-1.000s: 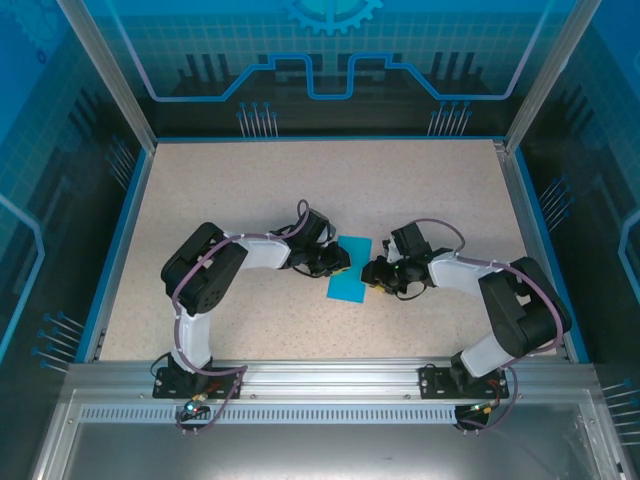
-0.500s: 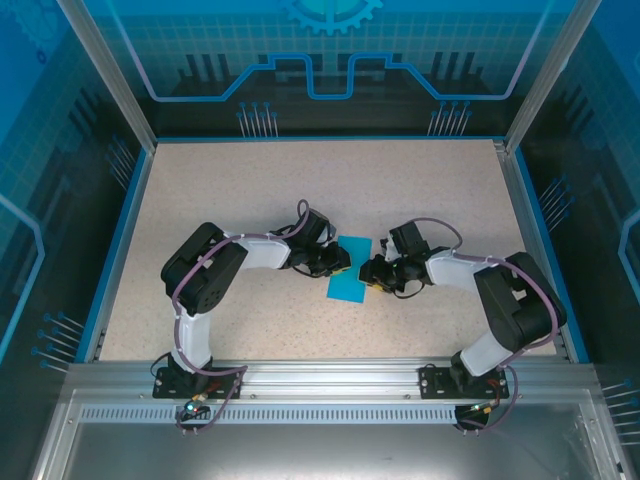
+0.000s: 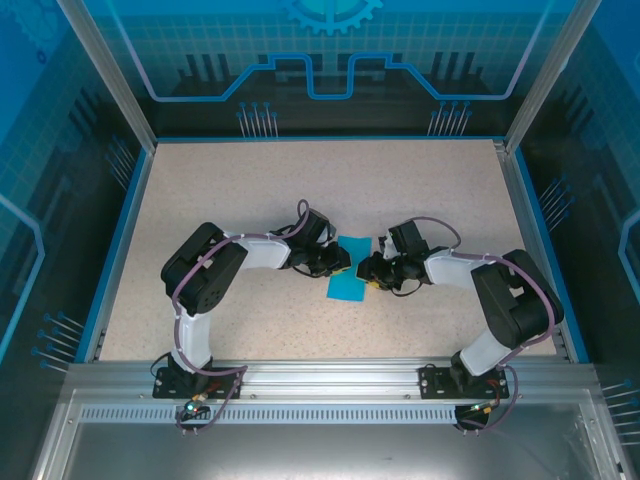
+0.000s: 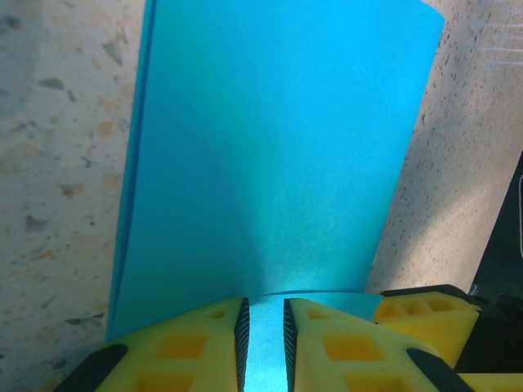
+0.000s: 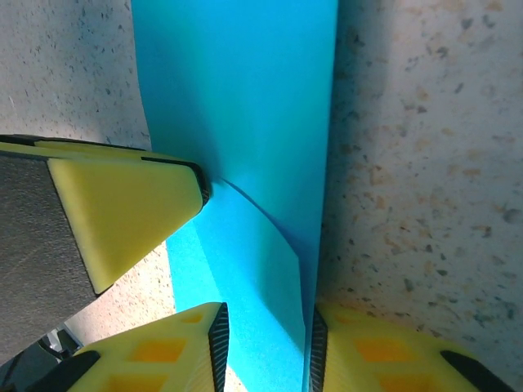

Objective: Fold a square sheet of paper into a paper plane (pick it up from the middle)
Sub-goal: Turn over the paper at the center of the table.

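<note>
The square sheet of paper [image 3: 349,286] is teal-blue and lies as a narrow folded strip at the table's middle, between the two grippers. My left gripper [image 3: 340,263] rests on its left side. In the left wrist view the yellow fingers [image 4: 196,343] stand a narrow gap apart at my left gripper [image 4: 265,318], with paper [image 4: 270,147] showing in that gap and stretching ahead. My right gripper [image 3: 369,271] meets the strip from the right. Its jaws are apart in the right wrist view, straddling a lifted flap of the paper [image 5: 253,269] at my right gripper [image 5: 265,327].
The speckled beige tabletop [image 3: 300,190] is ringed by a blue rim and clear enclosure walls [image 3: 110,200]. An aluminium rail [image 3: 330,375] runs along the near edge by the arm bases. One yellow finger of the left gripper [image 5: 122,212] sits close at the left of the right wrist view.
The right arm has crept left toward the paper, its gripper now over the strip's right edge, jaws slightly narrower. The left arm and the paper have stayed put.
</note>
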